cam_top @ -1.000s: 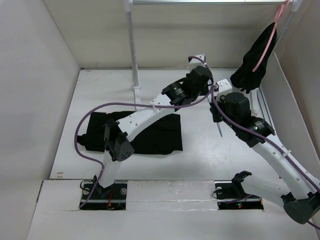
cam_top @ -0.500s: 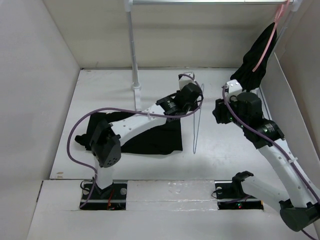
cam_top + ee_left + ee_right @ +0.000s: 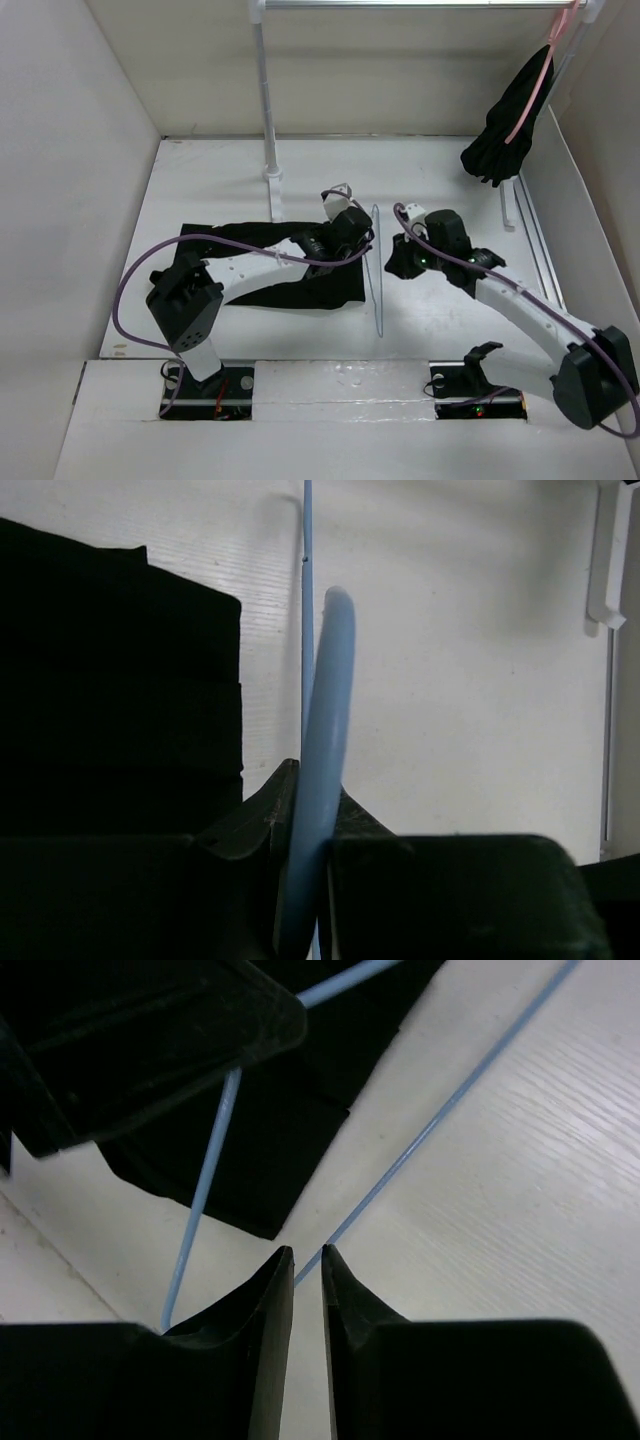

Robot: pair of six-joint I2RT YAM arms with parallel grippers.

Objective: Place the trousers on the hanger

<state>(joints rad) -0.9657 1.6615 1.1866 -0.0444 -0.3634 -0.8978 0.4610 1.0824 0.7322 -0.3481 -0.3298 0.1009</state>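
The black trousers [image 3: 300, 285] lie flat on the table at centre left and also show in the left wrist view [image 3: 120, 680]. My left gripper [image 3: 355, 232] is shut on the thick curved part of the light-blue hanger [image 3: 325, 730], at the trousers' right edge. The hanger's thin rods [image 3: 379, 275] run towards the near side, just right of the trousers. My right gripper [image 3: 400, 262] hovers close to the right of the hanger. Its jaws [image 3: 307, 1252] stand almost together with a slim empty gap, and a hanger rod [image 3: 440, 1120] passes behind the tips.
A smaller black garment on a pink hanger [image 3: 510, 130] hangs from the rail at the back right. A white rack post [image 3: 268, 110] stands at the back centre on its foot. White walls close in the left, the back and the right.
My left gripper has carried the hanger nearer and to the left, down to the trousers' right edge. My right arm has swung left and lower, beside the hanger.
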